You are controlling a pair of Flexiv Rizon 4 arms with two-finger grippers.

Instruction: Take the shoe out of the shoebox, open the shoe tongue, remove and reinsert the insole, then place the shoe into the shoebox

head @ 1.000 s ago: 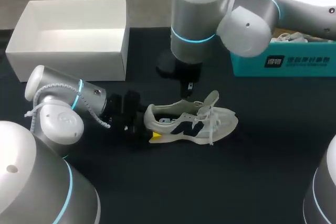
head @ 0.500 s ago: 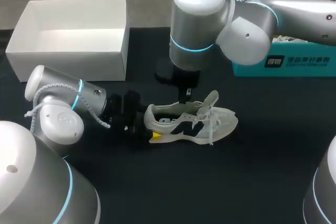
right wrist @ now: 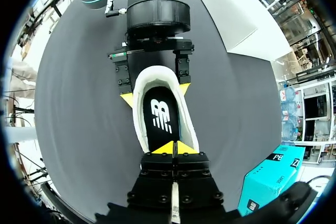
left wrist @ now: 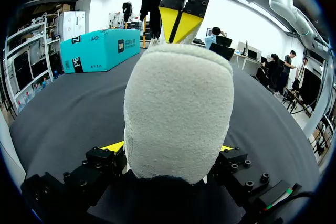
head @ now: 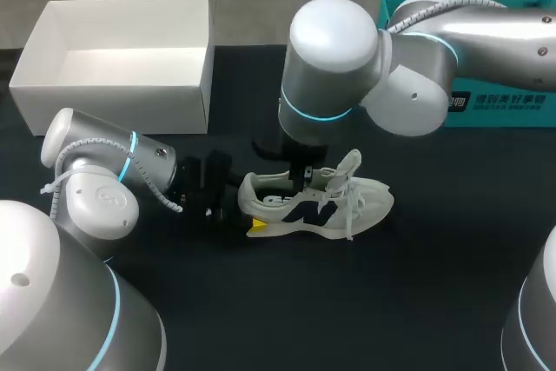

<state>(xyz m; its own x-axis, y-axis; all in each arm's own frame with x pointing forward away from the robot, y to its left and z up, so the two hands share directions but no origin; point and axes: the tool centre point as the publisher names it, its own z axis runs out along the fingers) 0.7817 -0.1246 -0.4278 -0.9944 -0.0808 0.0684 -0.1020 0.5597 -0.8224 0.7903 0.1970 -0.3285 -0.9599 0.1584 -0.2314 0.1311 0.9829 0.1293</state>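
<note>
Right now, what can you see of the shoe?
The shoe is a pale grey sneaker with a dark side mark, white laces and a raised tongue, upright on the black table. Its black insole lies inside. The left gripper clamps the heel from both sides; the right gripper, tips closed, sits over the insole.

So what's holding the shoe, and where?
The left fingers grip the shoe by its heel, one on each side. The right fingers look shut on nothing.
</note>
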